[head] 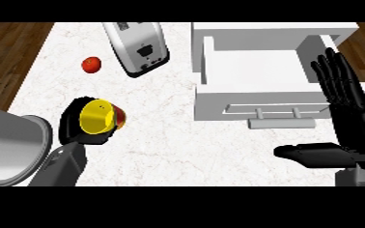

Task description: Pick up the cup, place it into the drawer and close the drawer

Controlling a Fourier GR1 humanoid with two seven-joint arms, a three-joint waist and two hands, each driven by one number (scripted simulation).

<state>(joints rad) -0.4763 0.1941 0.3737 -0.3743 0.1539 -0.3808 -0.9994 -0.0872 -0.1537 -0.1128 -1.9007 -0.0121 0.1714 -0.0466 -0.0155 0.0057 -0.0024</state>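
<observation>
1. We hold the cup (98,116), yellow inside and red outside, in the left hand (77,125), fingers curled round it, at the desk's left side, ready to carry it across.
2. We keep the right hand (341,111) open, fingers straight, beside the drawer (257,67), which stands pulled out and open to receive the cup; its handle (281,122) faces us.
3. The desk (178,145) is white marble; a toaster (137,48) and a tomato (91,64) lie on it. Wooden flooring shows beyond.
</observation>
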